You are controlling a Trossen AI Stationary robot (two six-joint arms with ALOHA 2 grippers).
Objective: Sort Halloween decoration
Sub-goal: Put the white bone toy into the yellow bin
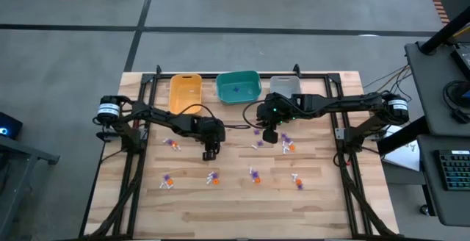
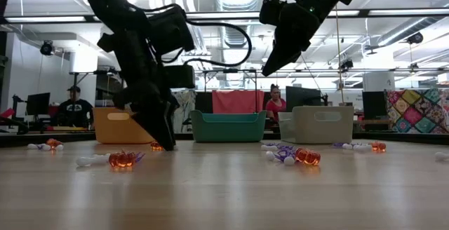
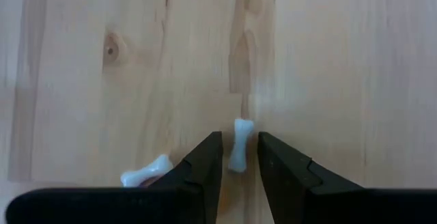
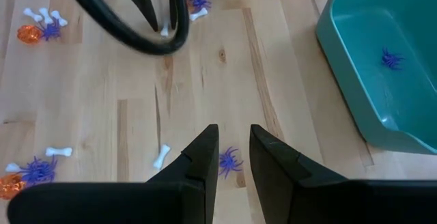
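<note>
The Halloween decoration is a scatter of tiny orange, purple and white trinkets (image 1: 255, 175) lying on the wooden table. My left gripper (image 1: 210, 155) points steeply down, left of the table's middle, with its tips close to the wood (image 2: 163, 144). It is open, and a white bone (image 3: 240, 149) lies flat between its fingertips, with a gap on each side. A second bone (image 3: 145, 173) lies beside one finger. My right gripper (image 1: 270, 136) hangs high above the table (image 2: 269, 67), narrowly open and holding nothing. A purple spider (image 4: 230, 161) lies on the wood far below it.
Three bins stand in a row at the far edge: yellow (image 1: 185, 92), teal (image 1: 239, 87) with a purple spider (image 4: 391, 59) inside, and grey (image 1: 285, 85). Trinket clusters lie at left (image 1: 172, 144), near left (image 1: 167, 182) and right (image 1: 288, 145). People sit in the room behind.
</note>
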